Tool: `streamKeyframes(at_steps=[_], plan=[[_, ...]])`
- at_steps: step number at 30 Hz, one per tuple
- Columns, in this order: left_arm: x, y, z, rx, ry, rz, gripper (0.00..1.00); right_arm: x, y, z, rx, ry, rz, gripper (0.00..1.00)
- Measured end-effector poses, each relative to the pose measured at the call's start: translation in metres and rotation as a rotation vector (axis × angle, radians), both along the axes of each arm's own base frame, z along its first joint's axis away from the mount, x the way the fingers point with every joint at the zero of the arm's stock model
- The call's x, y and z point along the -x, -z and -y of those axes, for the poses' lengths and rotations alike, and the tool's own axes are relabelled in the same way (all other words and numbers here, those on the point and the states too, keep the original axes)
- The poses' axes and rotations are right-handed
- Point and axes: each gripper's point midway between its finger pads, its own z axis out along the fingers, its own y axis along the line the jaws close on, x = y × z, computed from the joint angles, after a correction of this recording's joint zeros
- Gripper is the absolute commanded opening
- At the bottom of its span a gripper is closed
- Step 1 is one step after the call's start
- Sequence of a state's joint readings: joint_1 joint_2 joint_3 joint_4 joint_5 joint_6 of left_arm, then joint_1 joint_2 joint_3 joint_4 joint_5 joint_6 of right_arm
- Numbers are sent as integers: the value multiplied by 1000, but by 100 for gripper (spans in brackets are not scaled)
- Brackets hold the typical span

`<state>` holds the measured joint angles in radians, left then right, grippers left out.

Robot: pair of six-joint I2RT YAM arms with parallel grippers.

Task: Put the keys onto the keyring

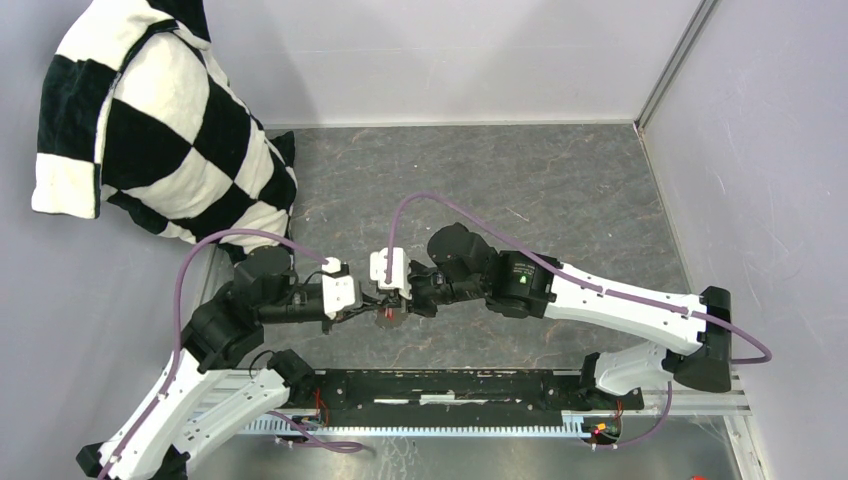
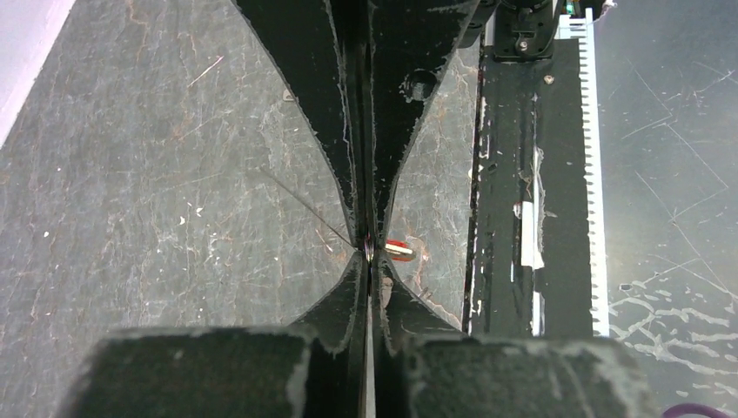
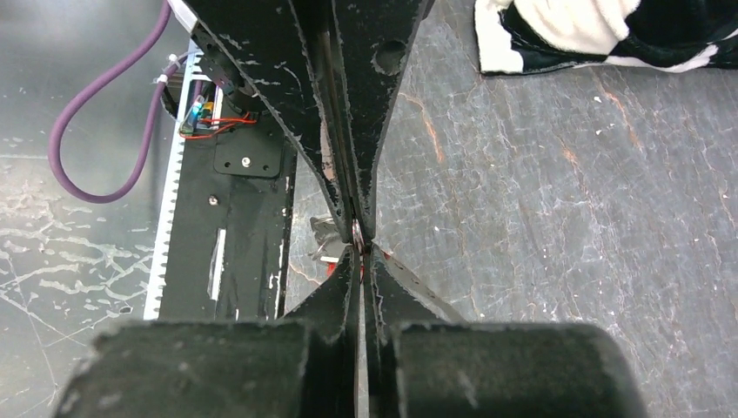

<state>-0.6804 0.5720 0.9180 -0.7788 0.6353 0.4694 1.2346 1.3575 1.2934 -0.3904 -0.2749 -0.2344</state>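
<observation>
My left gripper (image 1: 360, 312) and right gripper (image 1: 403, 300) meet tip to tip above the middle of the table. The left gripper (image 2: 369, 252) is shut on the keyring (image 2: 305, 205), and a flat grey piece runs up and left from its tips. The right gripper (image 3: 357, 239) is shut on a silvery metal edge. The red key (image 3: 335, 268) sticks out right beside its tips and also shows in the left wrist view (image 2: 399, 249) and the top view (image 1: 385, 318). A dark piece that may be the black key (image 3: 326, 233) hangs beside the tips. Most of the loop is hidden.
A black-and-white checked cushion (image 1: 160, 120) leans in the back left corner and shows in the right wrist view (image 3: 609, 30). The black arm mounting rail (image 1: 450, 390) runs along the near edge. Grey walls (image 1: 760, 150) close the back and right.
</observation>
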Motion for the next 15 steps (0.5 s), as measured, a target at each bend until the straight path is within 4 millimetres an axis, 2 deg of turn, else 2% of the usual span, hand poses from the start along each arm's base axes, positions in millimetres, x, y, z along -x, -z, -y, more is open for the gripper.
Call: streamKeyframes(at_steps=[4, 9, 15], plan=[[-2, 0, 0, -1, -8, 5, 2, -1, 0, 0, 4, 6, 6, 5], [-4, -14, -1, 50, -25, 72, 2, -3, -11, 3, -83, 34, 14, 24], [4, -41, 3, 159, 10, 135, 2, 0, -37, 36, -304, 47, -20, 35]])
